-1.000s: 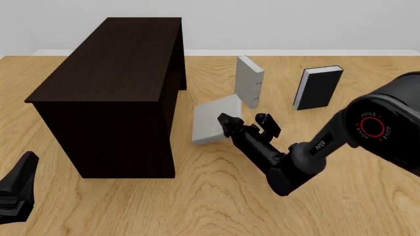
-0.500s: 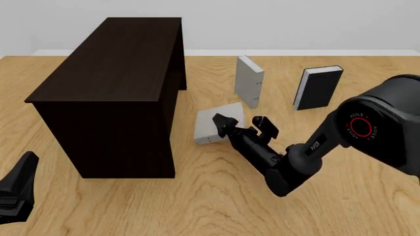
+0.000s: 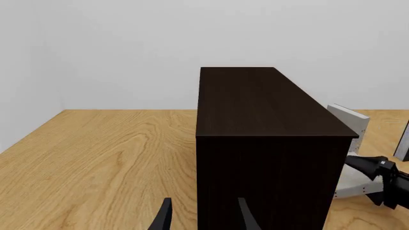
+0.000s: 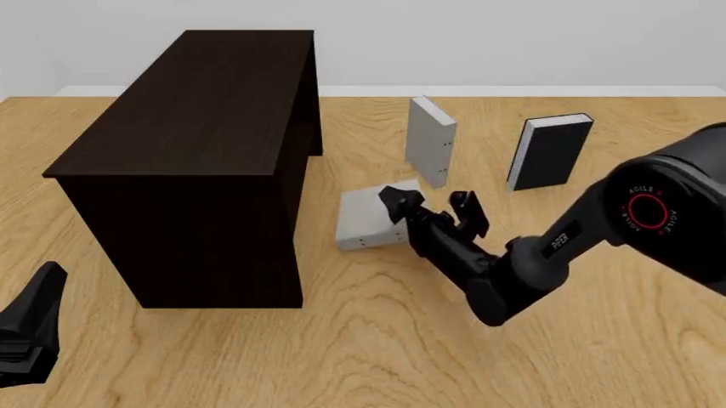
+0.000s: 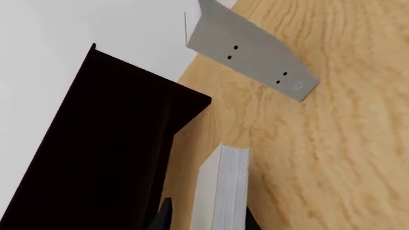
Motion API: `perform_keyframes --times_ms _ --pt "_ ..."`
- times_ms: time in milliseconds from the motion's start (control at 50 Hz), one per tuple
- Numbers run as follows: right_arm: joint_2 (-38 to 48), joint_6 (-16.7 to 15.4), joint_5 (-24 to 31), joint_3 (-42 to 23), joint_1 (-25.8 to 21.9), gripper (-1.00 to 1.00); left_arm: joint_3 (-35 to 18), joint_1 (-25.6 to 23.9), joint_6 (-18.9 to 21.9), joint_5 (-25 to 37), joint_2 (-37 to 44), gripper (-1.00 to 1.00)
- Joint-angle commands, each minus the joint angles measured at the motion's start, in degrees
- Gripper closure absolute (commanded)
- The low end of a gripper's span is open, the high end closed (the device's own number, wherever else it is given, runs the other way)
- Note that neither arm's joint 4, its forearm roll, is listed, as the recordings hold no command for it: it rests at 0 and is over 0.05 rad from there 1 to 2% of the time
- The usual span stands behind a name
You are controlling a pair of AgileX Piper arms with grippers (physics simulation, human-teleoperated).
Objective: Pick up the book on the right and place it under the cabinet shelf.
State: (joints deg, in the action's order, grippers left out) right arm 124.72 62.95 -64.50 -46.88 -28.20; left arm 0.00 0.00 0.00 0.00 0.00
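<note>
Gripping: the right end effector (image 4: 431, 204) has its fingers on either side of the grey book (image 4: 369, 223), pinching it at its near-right edge
Grey book: lies tilted, its lower corner on the worktop (image 4: 375, 340), just beside the right side of the cabinet (image 4: 193, 153); in the right wrist view the white page edges of this book (image 5: 223, 191) stand between the two fingertips (image 5: 164, 218)
Cabinet: dark brown, box-shaped, standing on the left half of the worktop; also seen in the left wrist view (image 3: 268, 143)
Left end effector: low at the near left (image 4: 29, 336), well apart from the books; its fingertips (image 3: 163, 220) are spread apart and hold nothing
Second grey book: upright (image 4: 431, 140), beyond the held one, dots along one cover edge (image 5: 255, 62)
Black book: upright (image 4: 550, 151), to the right of the second grey book
</note>
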Motion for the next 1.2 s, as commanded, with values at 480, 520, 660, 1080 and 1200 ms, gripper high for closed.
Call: perform_keyframes --times_ms 480,520,660,1080,1200 --pt "-7.2 -24.8 13.9 4.1 9.0 -1.00 0.0 0.0 0.0 0.0 0.0 -1.00" --pt "-7.9 -25.7 14.7 4.2 9.1 -1.00 0.0 0.0 0.0 0.0 0.0 -1.00" --pt "-16.1 -33.3 22.4 5.8 8.4 -1.00 0.0 0.0 0.0 0.0 0.0 -1.00" --pt "-29.2 -50.1 45.9 2.6 10.4 -1.00 0.0 0.0 0.0 0.0 0.0 -1.00" --pt "-29.3 -54.1 48.4 2.1 11.7 -1.00 0.0 0.0 0.0 0.0 0.0 -1.00"
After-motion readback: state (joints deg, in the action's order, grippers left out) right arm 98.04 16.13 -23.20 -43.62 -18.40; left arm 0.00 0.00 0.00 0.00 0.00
